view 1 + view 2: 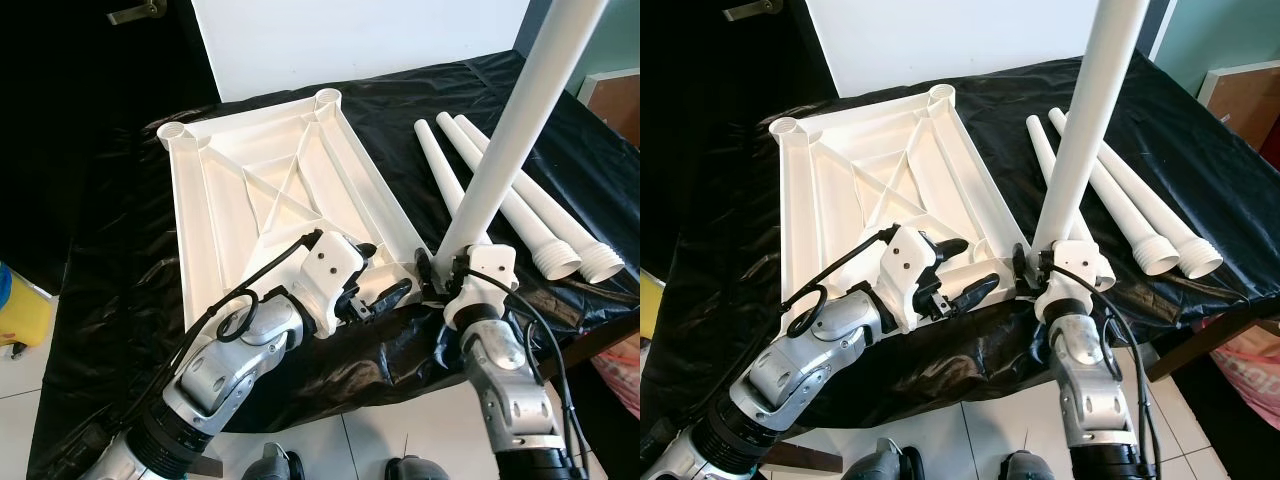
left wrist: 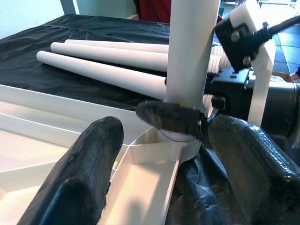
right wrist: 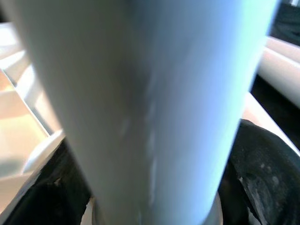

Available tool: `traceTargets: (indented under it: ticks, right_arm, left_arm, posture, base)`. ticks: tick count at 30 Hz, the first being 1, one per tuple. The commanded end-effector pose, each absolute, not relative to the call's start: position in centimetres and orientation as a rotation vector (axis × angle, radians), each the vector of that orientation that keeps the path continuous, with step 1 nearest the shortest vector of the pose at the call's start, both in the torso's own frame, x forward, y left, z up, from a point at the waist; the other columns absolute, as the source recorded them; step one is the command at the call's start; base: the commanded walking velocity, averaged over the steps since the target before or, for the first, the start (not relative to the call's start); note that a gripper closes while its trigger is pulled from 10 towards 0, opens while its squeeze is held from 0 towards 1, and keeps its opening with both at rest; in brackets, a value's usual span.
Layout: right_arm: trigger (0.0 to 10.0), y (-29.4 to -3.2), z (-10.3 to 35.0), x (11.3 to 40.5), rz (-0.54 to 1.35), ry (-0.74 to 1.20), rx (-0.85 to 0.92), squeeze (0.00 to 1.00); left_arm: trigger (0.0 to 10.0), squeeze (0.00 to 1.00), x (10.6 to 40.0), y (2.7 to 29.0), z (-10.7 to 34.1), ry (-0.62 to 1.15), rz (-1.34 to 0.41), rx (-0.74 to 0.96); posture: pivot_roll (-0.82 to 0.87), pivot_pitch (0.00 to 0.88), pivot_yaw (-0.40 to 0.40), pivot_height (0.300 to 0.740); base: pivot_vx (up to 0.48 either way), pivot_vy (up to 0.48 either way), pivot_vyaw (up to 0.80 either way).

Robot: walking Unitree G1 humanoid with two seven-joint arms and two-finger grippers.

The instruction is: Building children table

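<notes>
The white table top [image 1: 270, 190] lies upside down on the black-sheeted table [image 1: 110, 250]. A white table leg [image 1: 510, 130] stands tilted in the top's near right corner socket [image 2: 173, 140]. My right gripper [image 1: 1032, 265] is shut on the base of this leg; up close, the leg [image 3: 150, 93] sits between the black fingers [image 3: 262, 164]. My left gripper [image 1: 975, 268] is open and rests over the top's near edge, just left of that corner. Its two fingers [image 2: 84, 173] point toward the socket without touching the leg.
Three loose white legs [image 1: 500, 190] lie side by side on the sheet to the right. A wooden box [image 1: 610, 95] stands at the far right, with a pink bag [image 1: 625, 375] below it. A yellow object [image 1: 20, 310] sits on the floor to the left.
</notes>
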State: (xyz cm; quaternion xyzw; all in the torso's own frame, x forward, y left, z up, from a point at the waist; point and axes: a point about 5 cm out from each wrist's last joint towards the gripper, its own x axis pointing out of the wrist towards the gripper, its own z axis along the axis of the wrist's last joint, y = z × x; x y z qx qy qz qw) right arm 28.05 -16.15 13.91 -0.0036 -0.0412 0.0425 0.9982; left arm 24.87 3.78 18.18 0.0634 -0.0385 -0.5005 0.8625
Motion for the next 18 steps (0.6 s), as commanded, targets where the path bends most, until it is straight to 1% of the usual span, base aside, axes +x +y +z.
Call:
traceTargets:
  ticks: [1, 2, 3, 5, 6, 8, 11, 17, 18]
  right_arm:
    - [10.0, -16.1, 13.7, 28.1, 0.12, -0.076, 0.0, 0.0]
    - [10.0, -16.1, 13.7, 28.1, 0.12, -0.076, 0.0, 0.0]
    - [10.0, -16.2, 14.1, 28.4, 0.18, -0.089, -0.015, 0.0]
    - [10.0, -16.2, 14.1, 28.4, 0.18, -0.089, -0.015, 0.0]
    - [10.0, -16.3, 14.5, 28.7, 0.253, -0.106, -0.035, 0.0]
    - [10.0, -16.3, 14.5, 28.7, 0.253, -0.106, -0.035, 0.0]
    - [10.0, -16.2, 15.7, 29.6, 0.456, -0.148, -0.132, 0.0]
    - [10.0, -16.3, 15.9, 30.1, 0.548, -0.139, -0.171, 0.0]
    - [3.9, -16.4, 15.7, 30.3, 0.566, -0.13, -0.186, 0.0]
  left_arm:
    - [10.0, 0.0, 24.2, 3.6, 18.2, -0.083, -1.195, 0.146]
    - [10.0, 0.0, 24.2, 3.6, 18.2, -0.083, -1.195, 0.146]
    - [10.0, 0.0, 24.2, 3.6, 18.2, -0.083, -1.193, 0.145]
    - [10.0, 0.0, 24.2, 3.6, 18.2, -0.083, -1.193, 0.145]
    - [10.0, 0.0, 24.2, 3.6, 18.2, -0.084, -1.191, 0.144]
    - [10.0, 0.0, 24.2, 3.6, 18.2, -0.084, -1.191, 0.144]
    - [10.0, 0.0, 24.3, 3.6, 18.3, -0.087, -1.187, 0.144]
    - [10.0, 0.0, 24.4, 3.6, 18.3, -0.088, -1.186, 0.143]
    - [10.0, 0.0, 24.4, 3.6, 18.3, -0.089, -1.187, 0.144]
  posture:
    - [-0.08, 0.121, 0.063, 0.74]
    - [-0.08, 0.121, 0.063, 0.74]
    - [-0.08, 0.121, 0.062, 0.74]
    - [-0.08, 0.121, 0.062, 0.74]
    - [-0.08, 0.121, 0.062, 0.74]
    - [-0.08, 0.121, 0.062, 0.74]
    - [-0.08, 0.119, 0.064, 0.74]
    - [-0.09, 0.118, 0.066, 0.74]
    - [-0.08, 0.117, 0.067, 0.74]
  base:
    - [0.0, 0.0, 0.0]
    - [0.0, 0.0, 0.0]
    - [0.0, 0.0, 0.0]
    - [0.0, 0.0, 0.0]
    - [0.0, 0.0, 0.0]
    - [0.0, 0.0, 0.0]
    - [0.0, 0.0, 0.0]
    - [0.0, 0.0, 0.0]
    - [0.0, 0.0, 0.0]
